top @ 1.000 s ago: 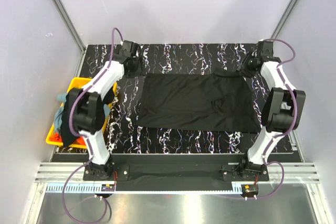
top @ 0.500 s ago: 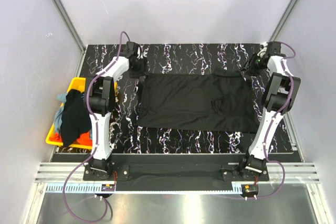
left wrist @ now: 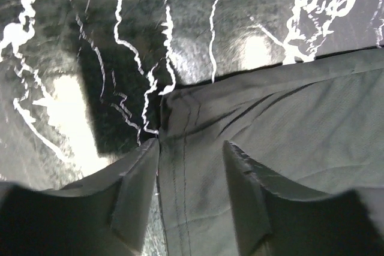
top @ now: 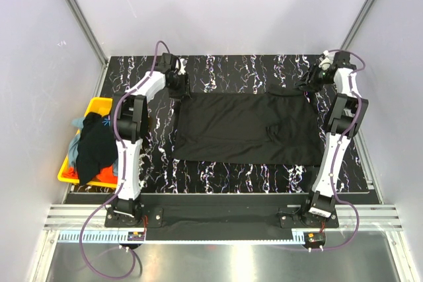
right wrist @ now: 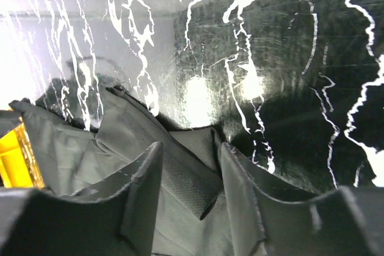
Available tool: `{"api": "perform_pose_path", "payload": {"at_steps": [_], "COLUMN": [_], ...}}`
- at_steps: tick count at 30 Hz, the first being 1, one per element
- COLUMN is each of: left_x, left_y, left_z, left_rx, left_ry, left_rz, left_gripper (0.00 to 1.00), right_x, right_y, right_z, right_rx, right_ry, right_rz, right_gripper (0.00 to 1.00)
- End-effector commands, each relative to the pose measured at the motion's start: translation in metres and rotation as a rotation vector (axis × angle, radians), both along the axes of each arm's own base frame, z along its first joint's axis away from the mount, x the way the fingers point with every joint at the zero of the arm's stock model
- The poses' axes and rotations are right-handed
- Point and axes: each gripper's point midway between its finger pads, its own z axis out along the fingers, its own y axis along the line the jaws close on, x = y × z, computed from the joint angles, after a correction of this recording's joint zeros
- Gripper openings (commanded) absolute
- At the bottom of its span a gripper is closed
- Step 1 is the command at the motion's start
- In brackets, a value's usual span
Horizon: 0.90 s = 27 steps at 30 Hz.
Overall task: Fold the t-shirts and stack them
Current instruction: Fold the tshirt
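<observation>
As both pairs stand parted, gripping nothing, the left fingers (left wrist: 135, 196) straddle the far-left corner of the black t-shirt (top: 244, 127) and the right fingers (right wrist: 141, 202) its rumpled far-right corner. Only the top view shows it flat on the tabletop (top: 225, 70), with other t-shirts (top: 96, 146) heaped in a yellow bin (top: 99, 103).

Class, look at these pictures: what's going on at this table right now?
Two robot arms are working on a black t-shirt spread out on the marbled table. The left gripper sits at the shirt's far left corner and the right gripper at its far right corner, both with jaws apart over the cloth. More shirts are piled in the yellow bin on the left.
</observation>
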Motion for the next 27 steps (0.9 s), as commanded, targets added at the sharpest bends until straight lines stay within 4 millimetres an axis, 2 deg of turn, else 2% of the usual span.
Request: {"api": "perform_pose_path", "payload": {"at_steps": [1,3,4,6,7,8,10,11,13,14,15,16,18,20,22,24,27], "left_x": [0.011,0.012,0.013,0.014,0.015,0.015,0.017,0.018,0.020,0.021,0.021,0.021,0.019,0.015,0.011,0.008,0.002], "left_y": [-0.013,-0.017,-0.018,-0.016,-0.017,-0.017,-0.009,-0.006,0.003,0.006,0.010,0.011,0.012,0.014,0.015,0.016,0.021], "left_z": [0.010,0.013,0.011,0.017,0.023,0.027,0.035,0.037,0.043,0.043,0.045,0.046,0.051,0.049,0.050,0.050,0.045], "left_rx": [-0.059,-0.082,-0.088,-0.115,-0.133,-0.149,-0.144,-0.136,-0.128,-0.128,-0.140,-0.151,-0.167,-0.159,-0.154,-0.146,-0.127], "left_ry": [-0.041,-0.043,-0.040,-0.023,-0.028,-0.026,-0.037,-0.040,-0.045,-0.036,-0.028,-0.024,-0.016,-0.005,-0.001,0.000,0.016], "left_rz": [-0.048,-0.058,-0.058,-0.042,-0.040,-0.029,-0.001,0.020,0.057,0.085,0.100,0.109,0.126,0.140,0.145,0.143,0.156], "left_gripper": [0.49,0.39,0.27,0.17,0.07,0.02,0.00,0.00,0.00,0.00,0.00,0.00,0.00,0.00,0.00,0.00,0.00], "right_x": [-0.001,0.003,0.006,0.014,0.018,0.024,0.031,0.039,0.043,0.053,0.054,0.055,0.057,0.056,0.054,0.054,0.048], "right_y": [0.007,0.008,0.008,0.010,0.008,0.007,0.006,0.004,0.006,0.010,0.014,0.020,0.023,0.033,0.037,0.034,0.031], "right_z": [0.009,0.011,0.013,0.016,0.016,0.019,0.028,0.033,0.044,0.061,0.067,0.085,0.092,0.111,0.118,0.115,0.100], "right_rx": [0.043,0.057,0.064,0.087,0.088,0.081,0.093,0.086,0.115,0.141,0.173,0.176,0.163,0.159,0.146,0.123,0.092], "right_ry": [-0.013,-0.023,-0.033,-0.060,-0.065,-0.082,-0.101,-0.143,-0.172,-0.268,-0.287,-0.327,-0.345,-0.377,-0.388,-0.375,-0.337], "right_rz": [0.042,0.041,0.041,0.042,0.033,0.025,0.002,-0.005,-0.022,0.015,0.015,0.029,0.027,0.054,0.061,0.035,0.025], "right_gripper": [0.49,0.39,0.26,0.18,0.11,0.07,0.00,0.00,0.00,0.00,0.00,0.00,0.00,0.00,0.00,0.00,0.29]}}
